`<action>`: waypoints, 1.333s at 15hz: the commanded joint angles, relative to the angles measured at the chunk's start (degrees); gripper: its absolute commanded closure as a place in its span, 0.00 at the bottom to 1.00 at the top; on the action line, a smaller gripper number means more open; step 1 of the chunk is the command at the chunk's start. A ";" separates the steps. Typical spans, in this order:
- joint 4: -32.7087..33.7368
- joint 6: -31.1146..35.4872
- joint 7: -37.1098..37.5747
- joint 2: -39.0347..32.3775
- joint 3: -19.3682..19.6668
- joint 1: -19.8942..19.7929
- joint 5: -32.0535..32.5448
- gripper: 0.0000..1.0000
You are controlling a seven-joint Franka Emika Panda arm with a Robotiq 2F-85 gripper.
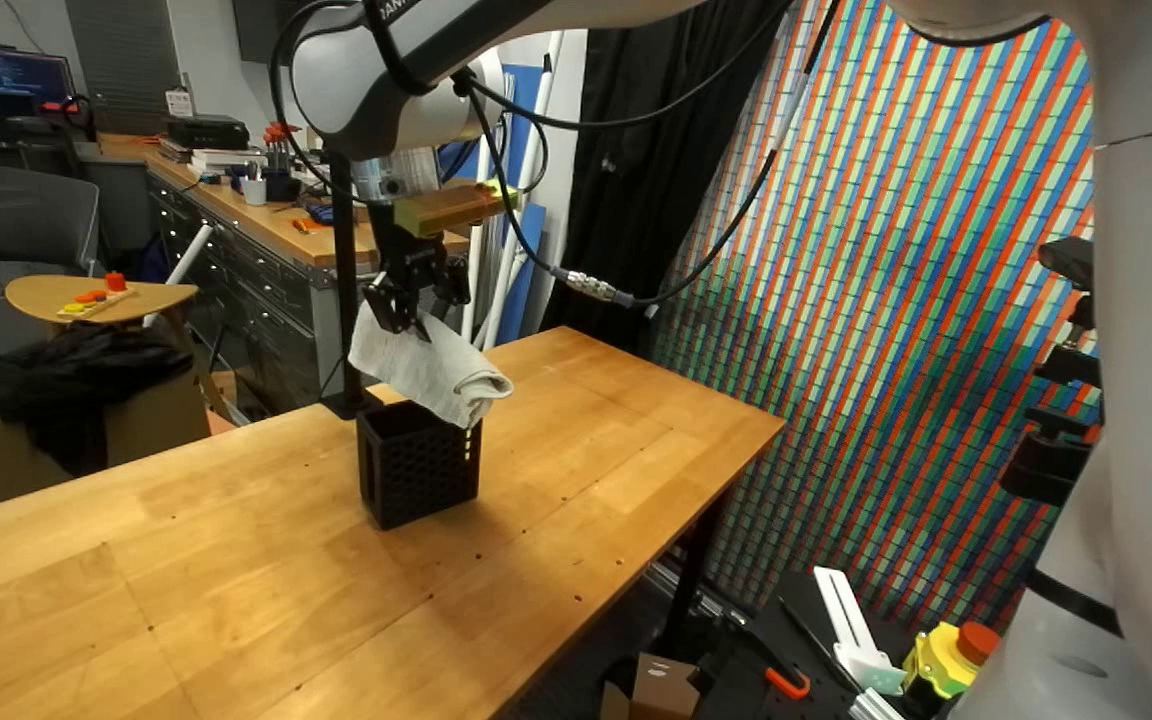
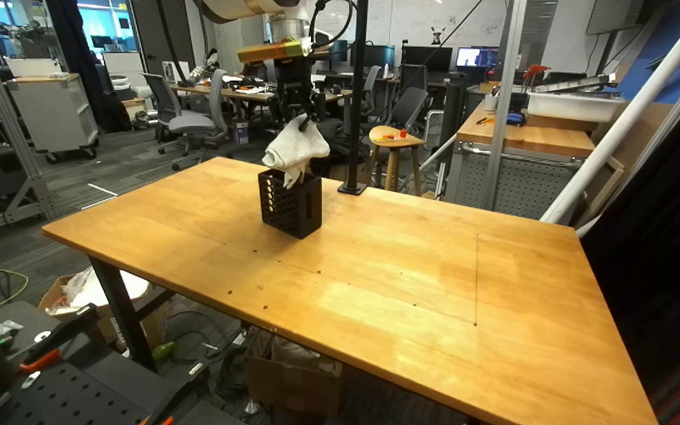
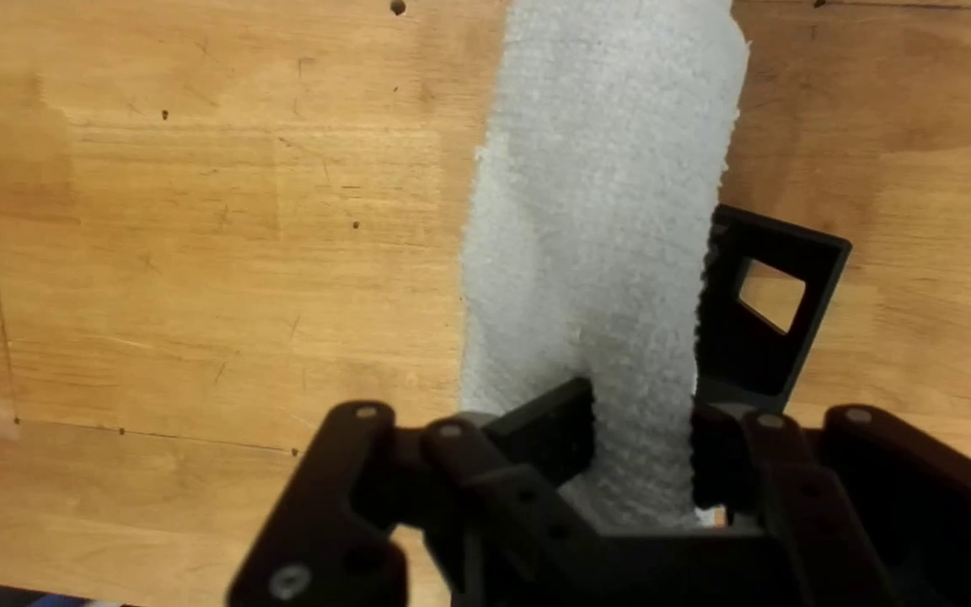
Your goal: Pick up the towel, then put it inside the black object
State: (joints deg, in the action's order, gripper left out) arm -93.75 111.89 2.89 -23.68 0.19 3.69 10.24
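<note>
Pinches the towel (image 3: pixel 608 194) in the gripper (image 3: pixel 639 417) above the black basket (image 1: pixel 424 478), seen right of the towel's long axis in the wrist view (probably needs centring).

You are seeing a plain off-white towel (image 1: pixel 424 368) and a black basket (image 1: pixel 421 475) whose sides are showing a perforated pattern. Your gripper (image 3: pixel 644 443) is showing black, while the table (image 1: pixel 266 590) is wearing a honey-coloured wood grain with dark specks. In an exterior view, a panel (image 1: pixel 886 300) is carrying red, blue, green and cream stripes, and a curtain (image 1: pixel 626 220) is showing black.
</note>
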 commanded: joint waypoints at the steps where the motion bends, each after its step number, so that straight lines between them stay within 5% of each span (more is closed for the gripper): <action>1: 0.06 2.12 -1.81 -0.05 -0.17 -0.21 0.63 0.87; 12: -0.86 4.56 -1.44 -5.00 -1.52 0.09 -2.28 0.87; 20: -6.57 14.29 -2.34 -7.07 -1.82 -1.72 -6.37 0.87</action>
State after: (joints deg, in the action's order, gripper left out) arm -97.00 122.01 1.76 -31.40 -1.29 3.41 6.24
